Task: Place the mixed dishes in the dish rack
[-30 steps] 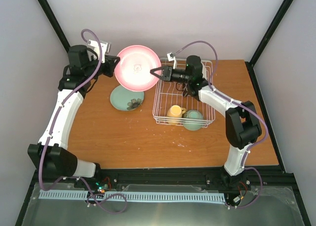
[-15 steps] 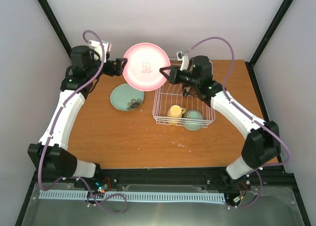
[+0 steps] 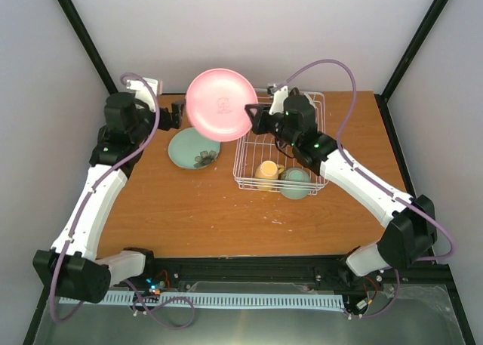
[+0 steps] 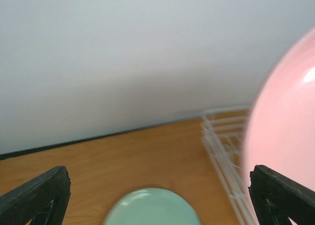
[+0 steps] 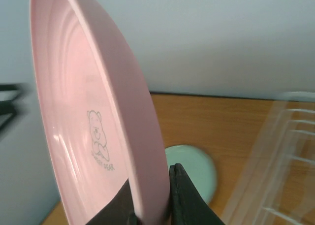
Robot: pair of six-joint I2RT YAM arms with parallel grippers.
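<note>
Top external view: the right gripper (image 3: 253,118) pinches the pink plate (image 3: 220,101) by its rim, jaws nearly shut. The plate stands on edge in the air over the far edge of the tabletop (image 3: 189,209), just left of the rack (image 3: 240,160), face toward the arms. The left gripper (image 3: 177,115) is wide open, holding nothing.

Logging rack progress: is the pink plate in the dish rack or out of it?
Out. The pink plate is on edge in the air, rim pinched by the right claw, beside the dish rack.

The left arm (image 3: 90,205) and right arm (image 3: 356,181) are built of white links, black joints; purple cables (image 3: 326,60), apparently clipped, are attached.
</note>
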